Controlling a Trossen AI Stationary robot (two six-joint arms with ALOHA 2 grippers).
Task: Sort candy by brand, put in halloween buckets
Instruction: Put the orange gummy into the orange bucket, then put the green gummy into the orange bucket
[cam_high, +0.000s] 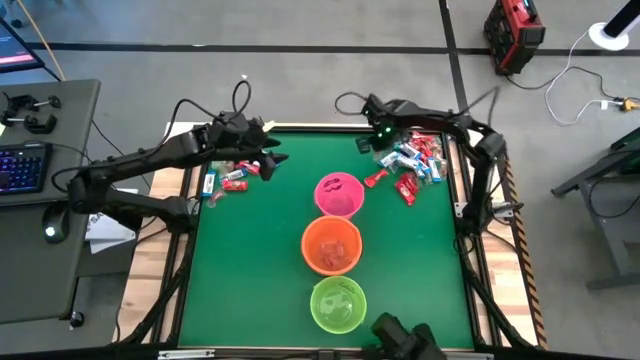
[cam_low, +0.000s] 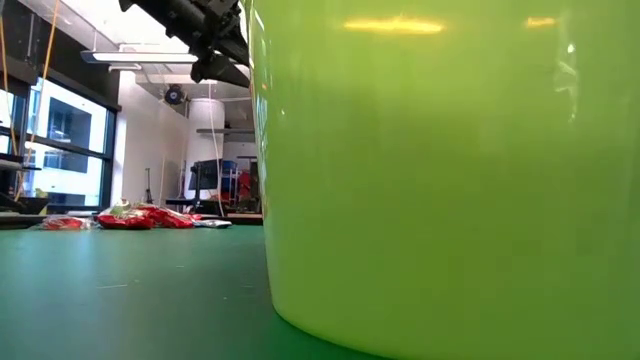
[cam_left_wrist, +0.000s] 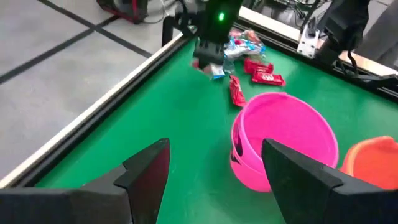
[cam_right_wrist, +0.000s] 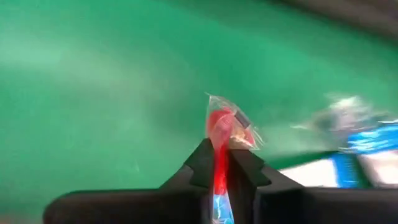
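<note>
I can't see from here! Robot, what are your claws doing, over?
Right gripper shut on a candy by the far pile. Left gripper open, empty, near pink bucket. Nothing blocking.

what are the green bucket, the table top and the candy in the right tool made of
Green bucket: likely glossy moulded plastic; ceiling lights reflect as streaks on its smooth wall. Table top: looks like matte green felt or mat, with no glare. Candy pinched in the shut right tool: thin clear-and-red film wrapper, crinkled and shiny at its sealed end.
</note>
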